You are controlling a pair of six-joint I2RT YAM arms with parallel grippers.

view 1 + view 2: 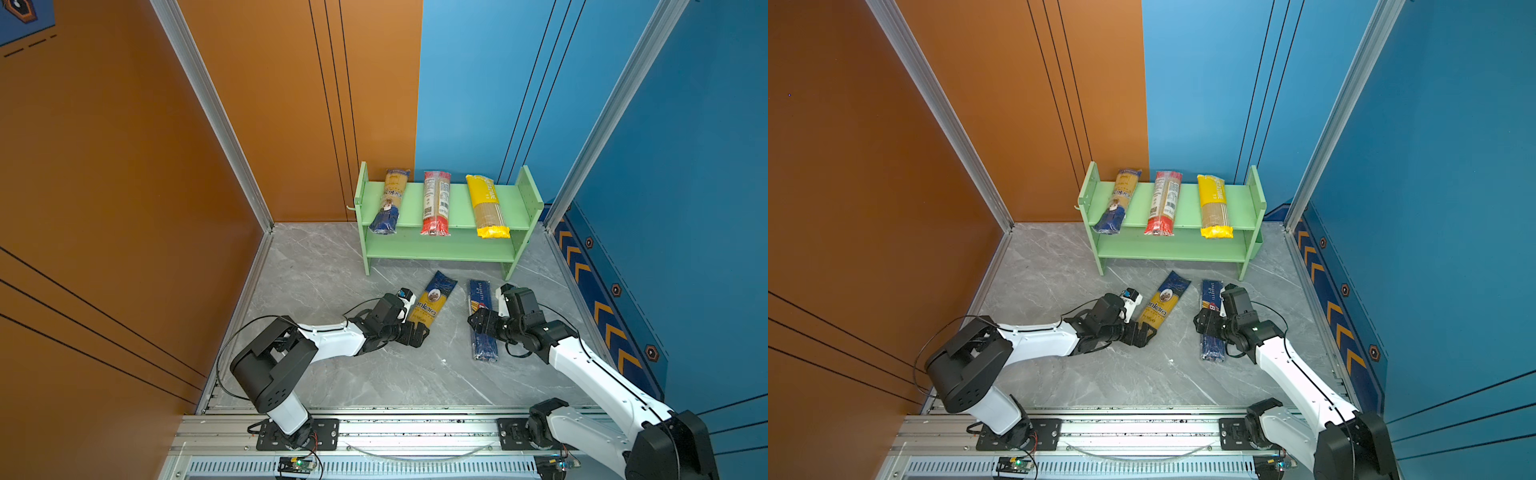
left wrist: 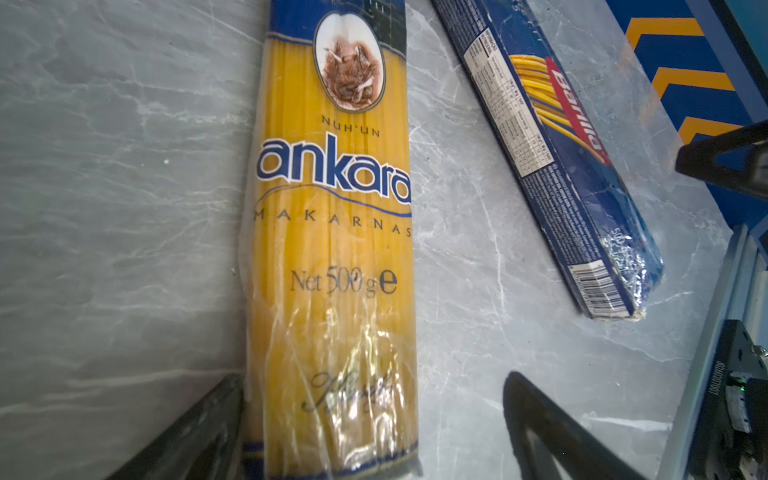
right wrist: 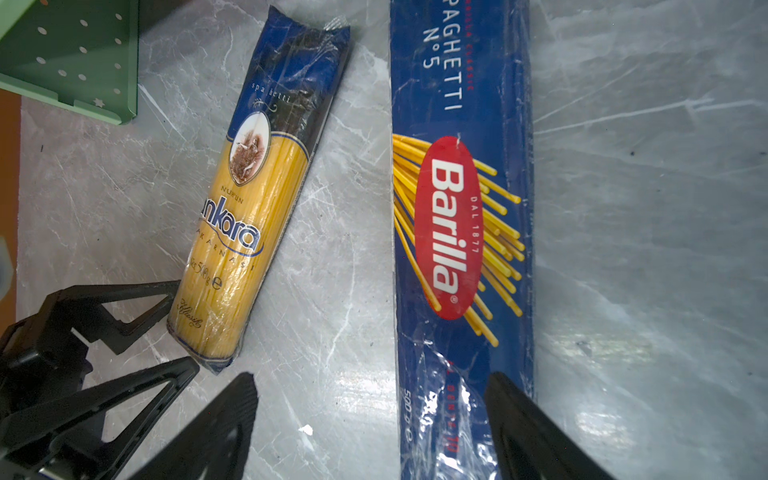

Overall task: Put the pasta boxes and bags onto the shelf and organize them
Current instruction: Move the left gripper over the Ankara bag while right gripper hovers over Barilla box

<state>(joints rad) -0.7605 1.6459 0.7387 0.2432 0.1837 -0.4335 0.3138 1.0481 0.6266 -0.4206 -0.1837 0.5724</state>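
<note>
Grasp pending | left gripper (image 1: 419,334) gaped astride ankara bag (image 1: 430,301) | right gripper (image 1: 478,324) gaped over Barilla pack (image 1: 484,353) | next needed clamping, then shelf (image 1: 436,249) at 12 o'clock

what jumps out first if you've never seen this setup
The light-green two-tier shelf at the back, its top tier carrying a blue-and-yellow ankara bag, a red-ended clear bag and a yellow bag, side by side. In front, on the grey marble floor, a second ankara bag and a dark blue Barilla pack lie apart, the open left gripper at the first, the open right gripper at the second.
</note>
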